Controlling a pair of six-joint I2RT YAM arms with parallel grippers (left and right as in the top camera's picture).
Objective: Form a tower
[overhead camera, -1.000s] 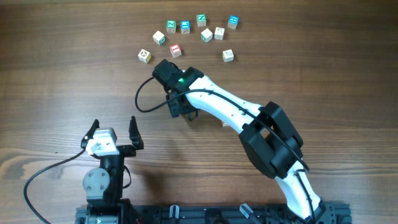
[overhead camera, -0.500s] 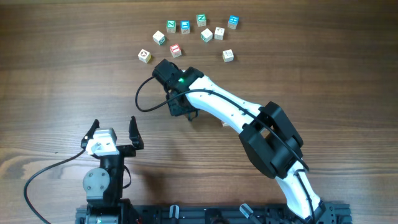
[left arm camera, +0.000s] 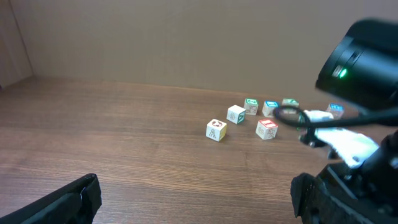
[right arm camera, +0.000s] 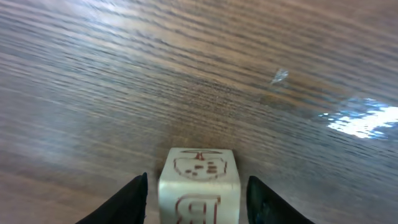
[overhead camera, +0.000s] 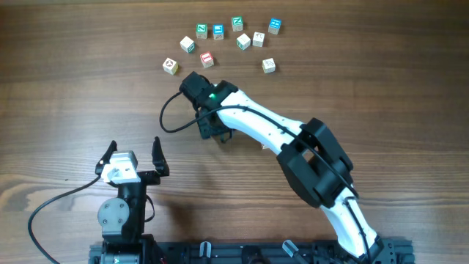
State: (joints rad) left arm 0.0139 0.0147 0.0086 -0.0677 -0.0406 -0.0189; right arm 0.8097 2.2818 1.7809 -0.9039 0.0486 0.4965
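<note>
A pale wooden cube (right arm camera: 199,186) with a red letter on its near face and a red drawing on top stands on the table. My right gripper (right arm camera: 199,193) straddles it, open, with a narrow gap between each finger and the cube's sides. In the overhead view the right gripper (overhead camera: 214,130) points down at mid-table and hides that cube. No tower shows in any view. My left gripper (overhead camera: 133,155) rests open and empty near the front left, and its fingers (left arm camera: 68,199) frame bare wood.
Several loose letter cubes (overhead camera: 218,31) lie scattered at the far side of the table, the nearest a red-faced one (overhead camera: 207,59) just beyond the right wrist. The right arm (overhead camera: 315,165) stretches diagonally from the front right. A black cable (overhead camera: 172,121) loops left of it.
The right arm's elbow has shifted slightly left; its gripper stays over the same spot. The left arm and the loose cubes have not moved.
</note>
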